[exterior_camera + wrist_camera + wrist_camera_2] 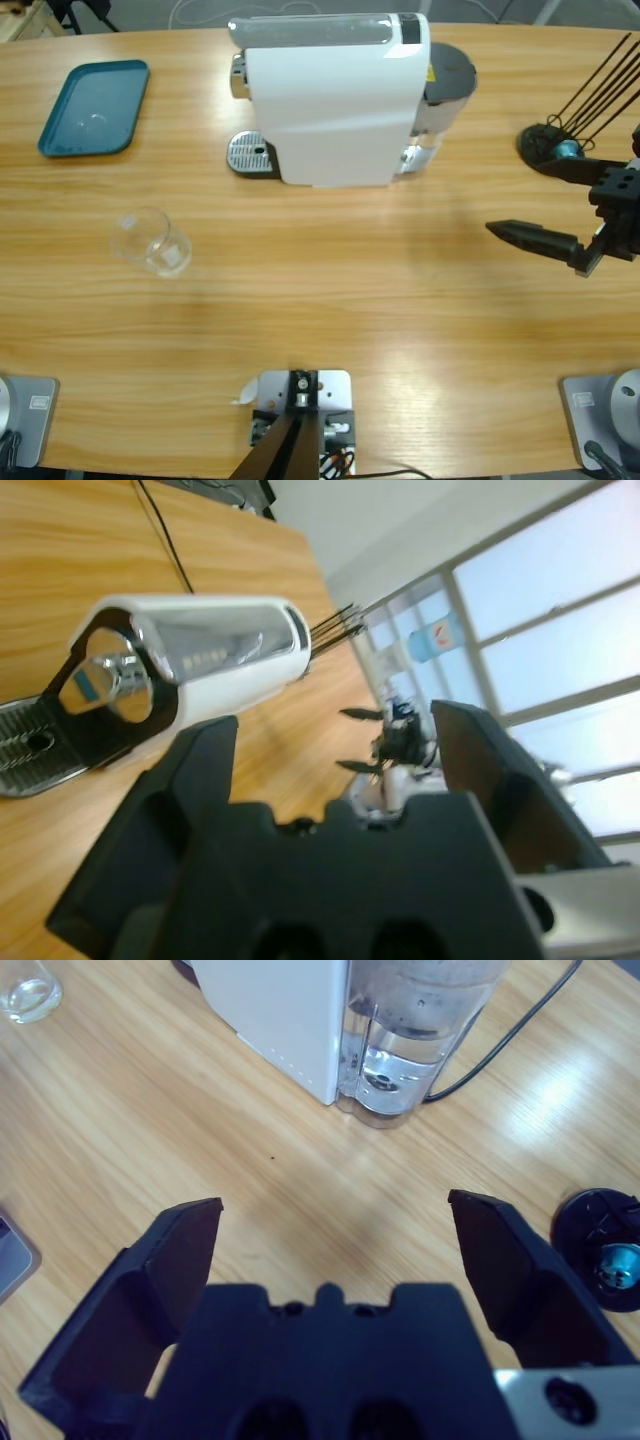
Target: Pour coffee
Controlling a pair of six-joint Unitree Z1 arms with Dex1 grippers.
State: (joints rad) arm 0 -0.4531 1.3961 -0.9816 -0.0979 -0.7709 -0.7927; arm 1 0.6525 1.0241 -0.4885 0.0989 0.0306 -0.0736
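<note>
Both claws gape, gripping nothing — right claw [560,250] near the coffee machine [335,95], glass [152,241] well apart.

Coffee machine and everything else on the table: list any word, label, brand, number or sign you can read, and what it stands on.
None can be read.
Coffee machine: a yellow patch at its rear, near the water tank; any text is too small to read.
Coffee machine front, left wrist view: a blue patch on the chrome spout, blurred.
Window: a blue-and-red sign, blurred.
Glass and teal tray: no markings visible.
</note>
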